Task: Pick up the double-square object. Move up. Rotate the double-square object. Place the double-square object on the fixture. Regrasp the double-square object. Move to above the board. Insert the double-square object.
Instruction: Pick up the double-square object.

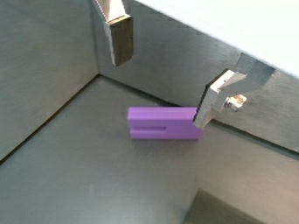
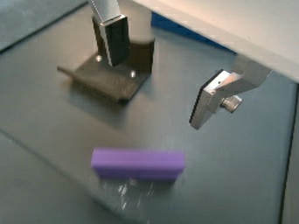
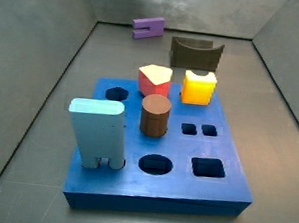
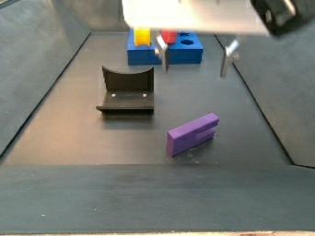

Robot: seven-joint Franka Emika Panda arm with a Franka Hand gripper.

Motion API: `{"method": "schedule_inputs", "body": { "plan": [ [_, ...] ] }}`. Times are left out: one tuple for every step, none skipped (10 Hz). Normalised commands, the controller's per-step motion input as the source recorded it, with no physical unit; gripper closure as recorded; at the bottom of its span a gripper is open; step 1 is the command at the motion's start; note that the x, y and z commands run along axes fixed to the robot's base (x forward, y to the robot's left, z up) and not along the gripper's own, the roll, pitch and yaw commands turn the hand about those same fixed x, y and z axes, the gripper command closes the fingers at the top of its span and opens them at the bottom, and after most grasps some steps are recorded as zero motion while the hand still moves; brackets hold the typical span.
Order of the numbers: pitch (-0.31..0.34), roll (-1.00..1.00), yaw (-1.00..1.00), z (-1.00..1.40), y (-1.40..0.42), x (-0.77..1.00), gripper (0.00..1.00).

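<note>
The double-square object (image 4: 193,135) is a small purple block standing on its long narrow edge on the grey floor, also seen in both wrist views (image 1: 163,122) (image 2: 138,163) and near the far wall in a side view (image 3: 149,26). My gripper (image 4: 196,63) hangs open above it, with nothing between the silver fingers (image 1: 119,39). In a wrist view the gripper (image 1: 163,91) has one fingertip overlapping the block's edge; in the other, the gripper (image 2: 156,93) is well apart from the block. The dark fixture (image 3: 195,54) (image 2: 111,74) (image 4: 127,89) stands beside the block. The blue board (image 3: 173,171) lies beyond the fixture.
The board carries a tall light-blue peg (image 3: 94,128), a brown cylinder (image 3: 155,116), a red piece (image 3: 155,79) and a yellow cube (image 3: 199,87). Grey walls (image 3: 63,64) enclose the floor on all sides.
</note>
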Motion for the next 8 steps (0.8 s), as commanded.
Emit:
{"method": "schedule_inputs", "body": {
  "plan": [
    [0.084, -0.01, -0.42, -0.59, 0.58, 0.0, 0.0],
    [0.044, -0.06, -0.48, -0.67, 0.48, -0.07, 0.0],
    [0.0, -0.2, -0.54, -0.65, 0.26, -0.02, 0.0],
    [-0.056, -0.24, -0.61, -0.55, 0.13, 0.0, 0.0],
    [-0.06, -0.28, -0.65, -0.48, 0.03, -0.01, 0.0],
    [-0.039, -0.27, -0.7, -0.53, 0.0, -0.07, 0.0],
    [-0.04, -0.24, -0.75, -0.6, -0.01, -0.22, 0.0],
    [-0.044, -0.26, -0.68, -0.55, -0.03, -0.29, 0.0]
  ]
}}
